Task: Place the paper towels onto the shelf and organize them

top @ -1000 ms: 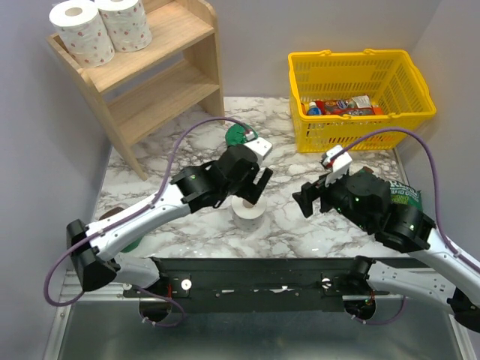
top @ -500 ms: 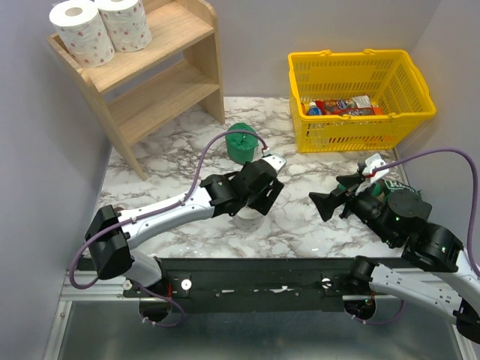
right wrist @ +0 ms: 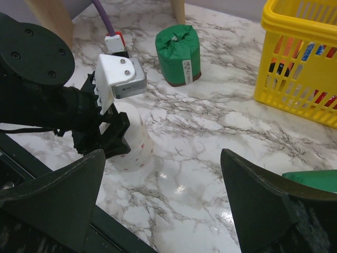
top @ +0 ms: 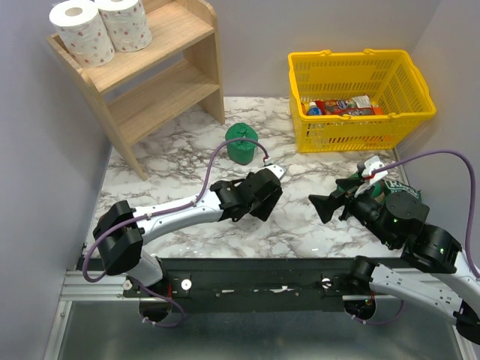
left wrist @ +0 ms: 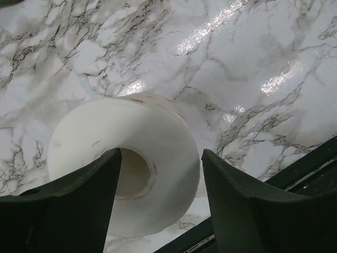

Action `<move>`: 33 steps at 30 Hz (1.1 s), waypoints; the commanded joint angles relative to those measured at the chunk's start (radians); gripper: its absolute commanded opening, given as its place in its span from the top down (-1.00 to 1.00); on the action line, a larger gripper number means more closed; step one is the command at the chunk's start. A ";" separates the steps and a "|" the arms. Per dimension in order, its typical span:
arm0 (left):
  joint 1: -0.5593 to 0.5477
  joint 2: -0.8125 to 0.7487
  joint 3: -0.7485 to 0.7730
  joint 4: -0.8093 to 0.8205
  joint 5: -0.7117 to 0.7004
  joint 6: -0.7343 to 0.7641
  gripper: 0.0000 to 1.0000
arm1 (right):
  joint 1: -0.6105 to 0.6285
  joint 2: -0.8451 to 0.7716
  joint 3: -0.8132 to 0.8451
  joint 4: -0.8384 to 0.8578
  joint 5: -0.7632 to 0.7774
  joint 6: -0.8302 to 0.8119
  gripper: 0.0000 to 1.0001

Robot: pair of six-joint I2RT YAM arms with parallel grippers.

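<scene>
White marble table (top: 300, 225), grey walls on both sides, and all the action is out over the table top. The left hand (top: 264, 201) is down low in the middle of the table, right over a white spotted roll (left wrist: 158, 158) that stands on end with its hollow core facing up.

From above you can barely see that roll, because the hand covers it. The left wrist view shows it well: the roll's right wall sits between the two fingers (left wrist: 237, 200), with one finger across the roll's left side and the other right at its rim. The right wrist view gives the side-on look, with pink spots showing on the roll's lower wall below the hand.

The fingers stand apart on either side of the roll's right wall. I cannot tell whether they are pressing it.

The right hand (top: 334, 196) hangs over the right side of the table, well apart from the roll, spread wide and holding nothing.

A green roll (top: 241, 142) stands upright farther back, just beyond the left hand. The wooden shelf (top: 172, 82) is in the far left corner, with two white rolls (top: 82, 30) side by side on its top tier. The yellow basket (top: 360, 112) sits far right with snack packets (top: 341, 106) inside.
</scene>
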 commanded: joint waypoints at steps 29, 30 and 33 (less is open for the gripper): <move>-0.039 0.106 0.831 -0.309 -0.607 0.357 0.27 | 0.001 -0.018 0.034 -0.004 -0.024 0.008 -0.96; -0.036 0.118 0.915 -0.288 -0.631 0.414 0.27 | 0.001 -0.018 0.034 -0.001 -0.033 0.006 -0.96; -0.014 0.178 1.077 -0.173 -0.714 0.609 0.26 | 0.003 -0.021 0.008 0.037 -0.068 0.015 -0.96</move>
